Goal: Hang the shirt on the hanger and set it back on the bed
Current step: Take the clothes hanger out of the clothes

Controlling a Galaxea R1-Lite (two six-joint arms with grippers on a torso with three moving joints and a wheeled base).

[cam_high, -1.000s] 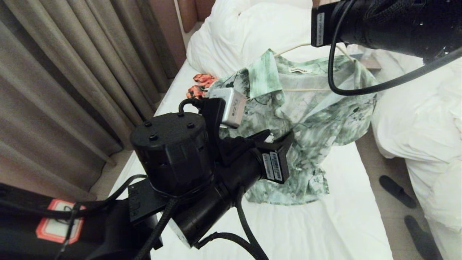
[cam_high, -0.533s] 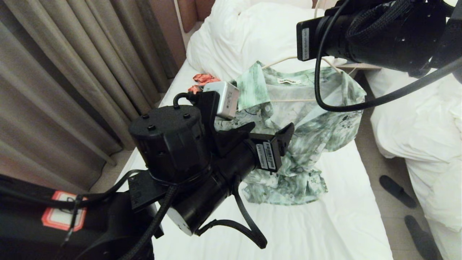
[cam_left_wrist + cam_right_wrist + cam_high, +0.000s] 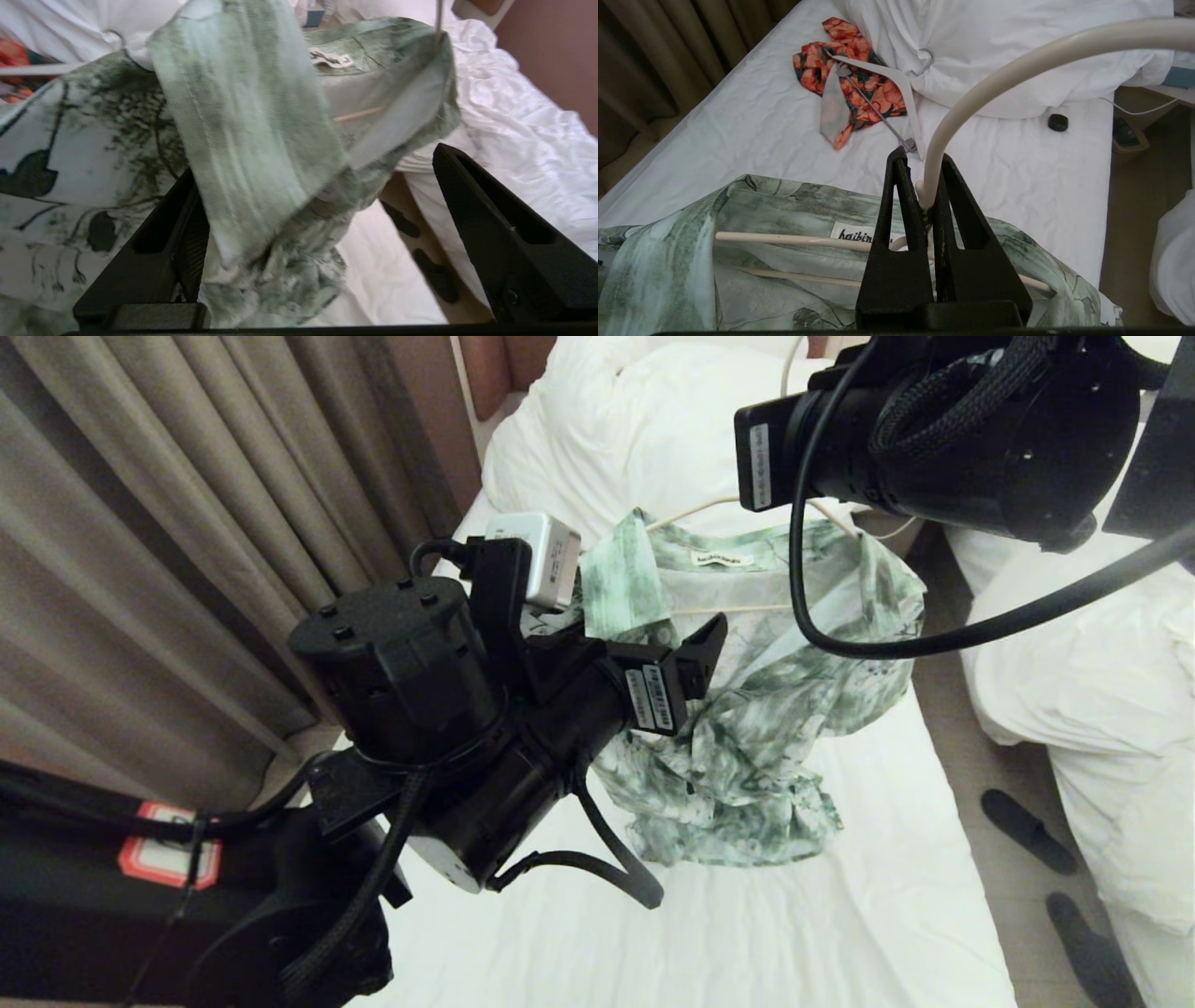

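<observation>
Both grippers inspected: we find the left gripper (image 3: pixel 322 233) fingers newly spread, releasing the shirt (image 3: pixel 747 709); right gripper (image 3: pixel 930 205) clamps the hanger (image 3: pixel 994 70), holding it above the bed (image 3: pixel 840 933). Lowering remains.

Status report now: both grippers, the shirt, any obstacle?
Right gripper shut on hanger, held above bed. Left gripper open, shirt front edge draped between its fingers. Nothing blocking.
</observation>
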